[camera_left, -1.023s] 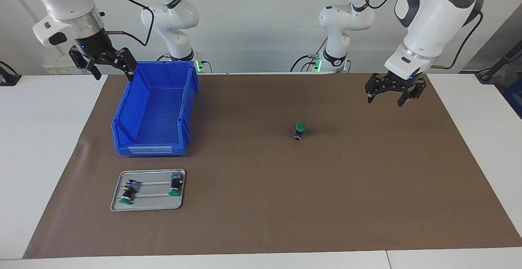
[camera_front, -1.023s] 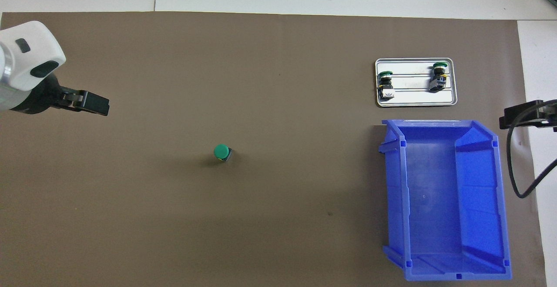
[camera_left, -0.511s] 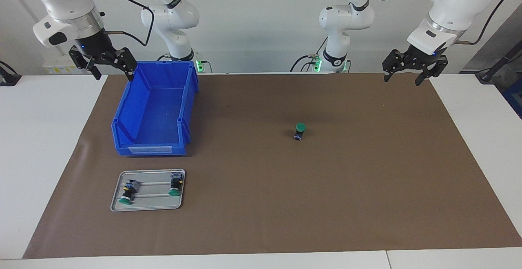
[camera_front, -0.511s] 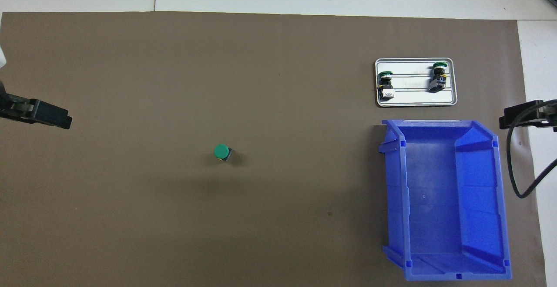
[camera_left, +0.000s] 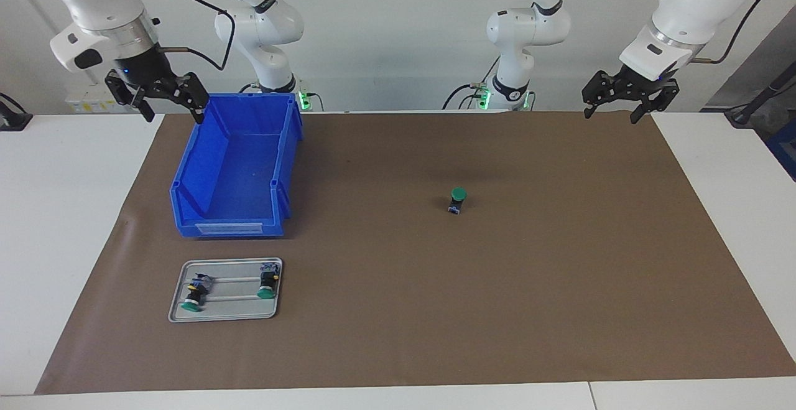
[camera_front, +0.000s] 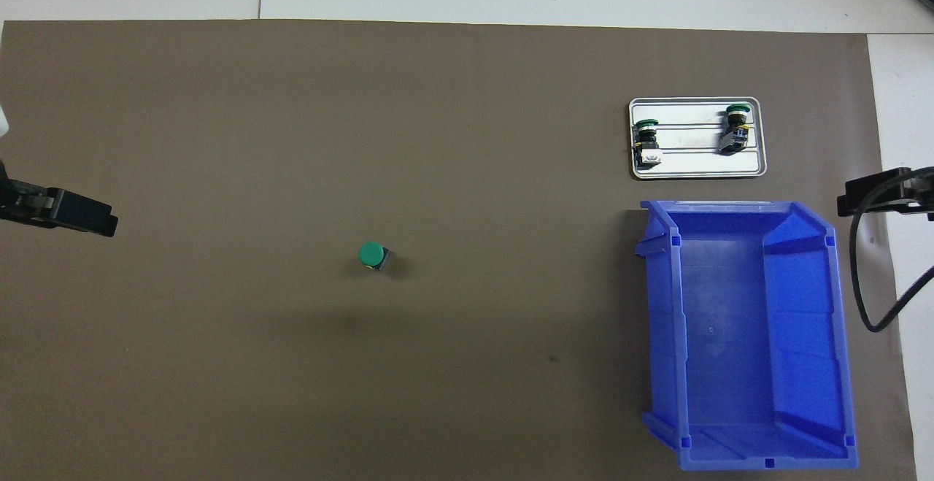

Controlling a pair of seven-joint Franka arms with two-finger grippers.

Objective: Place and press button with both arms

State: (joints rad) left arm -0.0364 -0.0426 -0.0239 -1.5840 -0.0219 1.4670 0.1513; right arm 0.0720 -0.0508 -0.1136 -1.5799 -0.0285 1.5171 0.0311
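The button point(camera_left: 458, 198) stands upright on the brown mat point(camera_left: 559, 285), green cap up, roughly mid-table; from above it shows as a green disc point(camera_front: 372, 255). My left gripper point(camera_left: 610, 115) hangs open and empty over the mat near the middle of its edge at the left arm's end, well away from the button. One of its fingers point(camera_front: 84, 217) shows at the overhead view's edge. My right gripper point(camera_left: 175, 116) hangs open and empty over the mat's edge beside the blue bin's corner. A finger point(camera_front: 872, 200) of it shows in the overhead view.
An empty blue bin point(camera_left: 227, 228) point(camera_front: 660, 320) sits on the mat toward the right arm's end. Farther from the robots than the bin lies a metal tray point(camera_left: 224, 315) point(camera_front: 697, 169) holding two more green-capped buttons on their sides.
The left gripper has risen and drawn back toward the mat's edge at its own end. The right arm and the button have not moved.
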